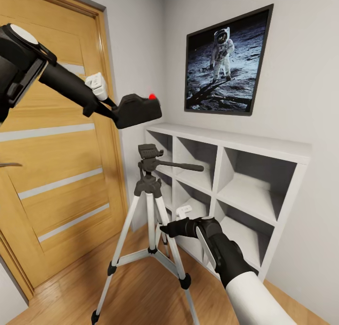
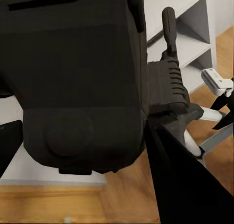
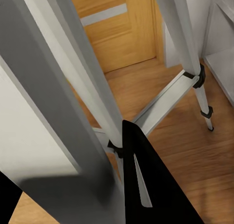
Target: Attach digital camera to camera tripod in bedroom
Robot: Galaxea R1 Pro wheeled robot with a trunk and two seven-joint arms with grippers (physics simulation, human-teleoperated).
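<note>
My left gripper (image 1: 114, 112) is shut on the digital camera (image 1: 140, 110), a black box with a red button on top, and holds it in the air above and a little left of the camera tripod (image 1: 150, 183). The tripod stands upright on the wood floor, its black head (image 1: 149, 154) bare and its pan handle (image 1: 184, 166) pointing right. In the left wrist view the camera (image 2: 78, 87) is very close, with the tripod head (image 2: 168, 90) just beyond it. My right gripper (image 1: 165, 229) is shut on a tripod leg (image 3: 73, 87) at mid-height.
A white cube shelf (image 1: 245, 148) stands against the wall right behind the tripod, under an astronaut picture (image 1: 226, 61). A wooden door (image 1: 61, 183) is at the left. Light wood floor (image 1: 141, 296) lies around the tripod's feet.
</note>
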